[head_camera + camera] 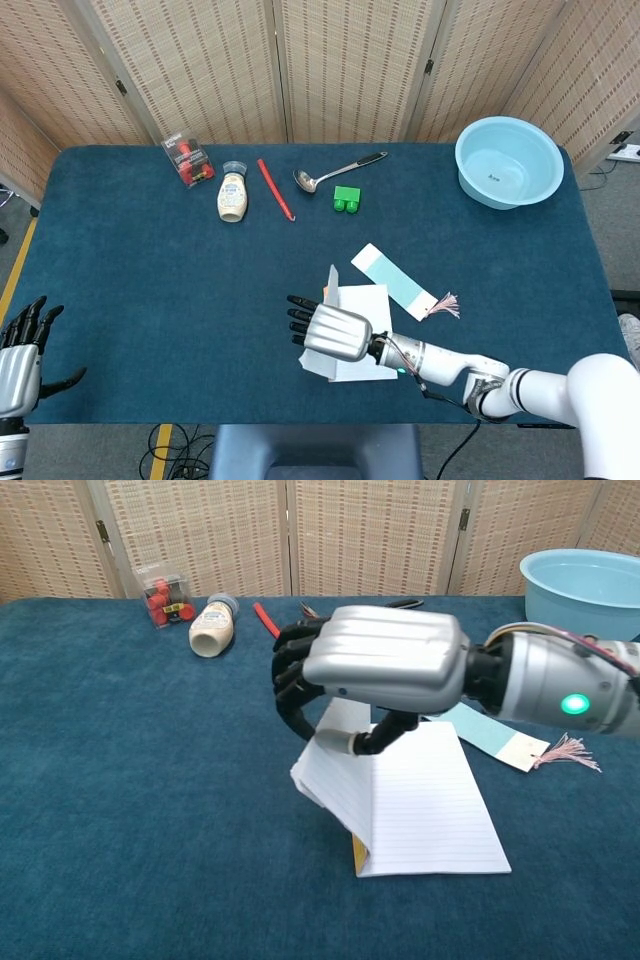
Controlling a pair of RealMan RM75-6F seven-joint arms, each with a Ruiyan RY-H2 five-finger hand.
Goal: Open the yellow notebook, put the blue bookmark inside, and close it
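Note:
The yellow notebook (365, 345) lies open near the table's front edge, showing a white lined page (430, 810). Only a sliver of its yellow cover (358, 855) shows. My right hand (335, 330) hovers over its left side and holds the raised cover and pages (330, 770) between thumb and fingers. The blue bookmark (395, 278) with a pink tassel (570, 750) lies flat on the cloth just right of the notebook, touching nothing held. My left hand (22, 350) rests at the front left corner, fingers spread, holding nothing.
A light blue basin (508, 160) stands at the back right. Along the back lie a green block (347, 199), a metal spoon (335, 172), a red stick (275, 188), a small bottle (232, 196) and a clear box of red pieces (188, 160).

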